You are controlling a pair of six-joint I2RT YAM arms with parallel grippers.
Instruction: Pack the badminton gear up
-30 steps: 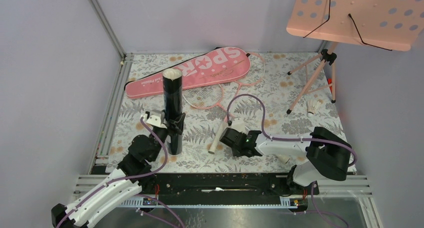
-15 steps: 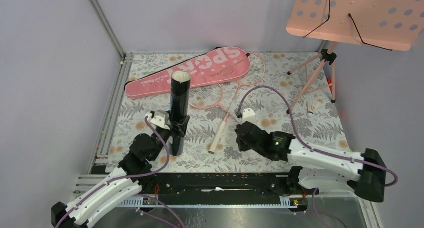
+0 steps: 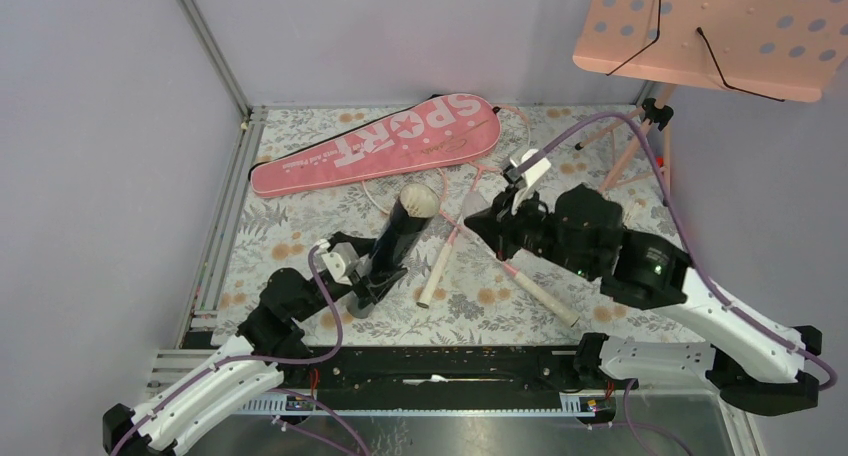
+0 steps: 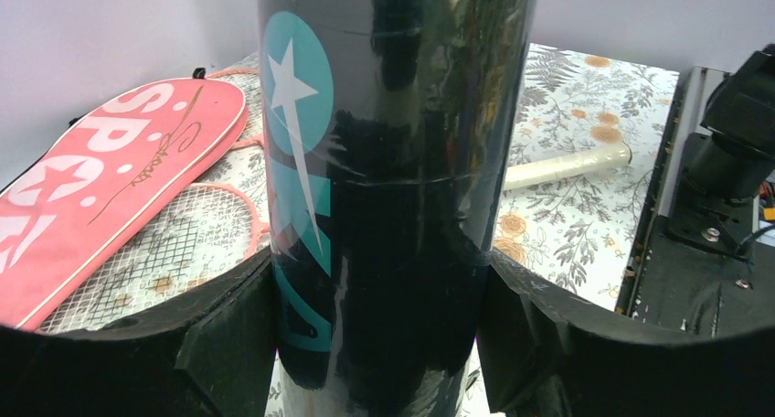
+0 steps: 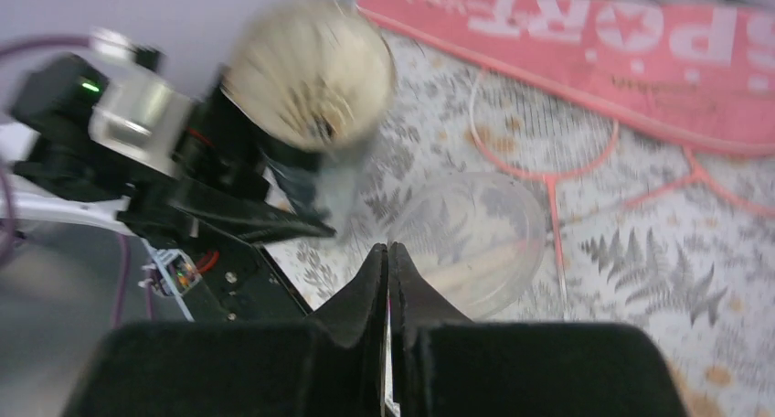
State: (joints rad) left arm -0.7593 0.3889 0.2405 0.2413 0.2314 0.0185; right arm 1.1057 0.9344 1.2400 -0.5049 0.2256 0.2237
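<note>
My left gripper (image 3: 375,276) (image 4: 379,280) is shut on the black tube (image 3: 398,238) (image 4: 393,161) and holds it tilted to the right. White feathers fill its open mouth (image 3: 418,200) (image 5: 311,74). My right gripper (image 3: 476,222) (image 5: 388,248) is raised just right of that mouth, its jaws shut on the rim of a clear round lid (image 5: 466,243). Two pink rackets (image 3: 400,191) (image 5: 539,133) lie on the mat, their heads partly under the pink SPORT bag (image 3: 390,141) (image 5: 594,42) (image 4: 91,188). Their pale handles (image 3: 432,276) (image 3: 540,294) point toward me. A loose shuttlecock shows on the mat at the right, partly hidden behind my right arm.
The pink perforated music stand (image 3: 715,26) stands at the back right, its tripod legs (image 3: 640,141) behind my right arm. Metal rails (image 3: 215,236) run along the mat's left edge and a black rail (image 3: 450,361) along the front.
The left gripper has tipped the tube from upright over to the right. The right arm has risen from the mat and swung back, bringing its gripper beside the tube's mouth.
</note>
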